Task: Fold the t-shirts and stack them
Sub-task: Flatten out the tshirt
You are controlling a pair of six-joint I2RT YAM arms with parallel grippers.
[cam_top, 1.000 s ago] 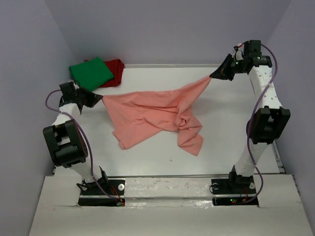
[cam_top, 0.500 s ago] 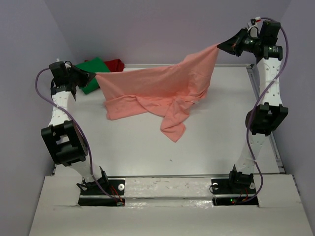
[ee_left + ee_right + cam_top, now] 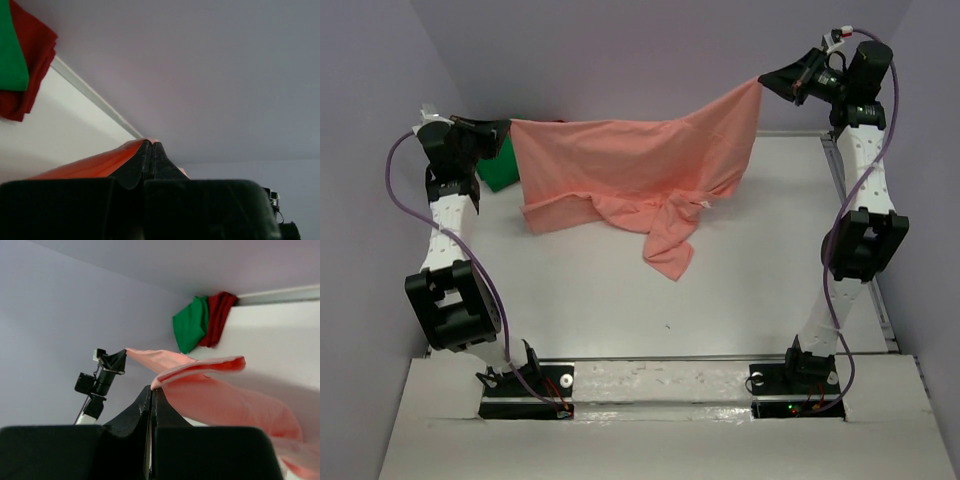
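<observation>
The salmon-pink t-shirt (image 3: 640, 165) hangs stretched in the air between both grippers, its lower part bunched and drooping toward the table. My left gripper (image 3: 506, 125) is shut on its left top corner, high at the back left. My right gripper (image 3: 762, 80) is shut on its right top corner, high at the back right. The pink cloth shows at the left fingertips (image 3: 131, 151) and trails from the right gripper (image 3: 200, 371). The green t-shirt (image 3: 496, 170) lies at the back left, mostly hidden. The dark red t-shirt (image 3: 31, 60) lies under the green one (image 3: 11, 50).
The white table (image 3: 620, 300) has a raised back edge against the grey wall (image 3: 650, 50). The green and red pile also shows in the right wrist view (image 3: 202, 320). The left arm (image 3: 97, 382) shows there too.
Both grippers have risen and moved back, lifting the pink t-shirt off the table. It went from hanging low with its lower part on the table to hanging stretched between them.
</observation>
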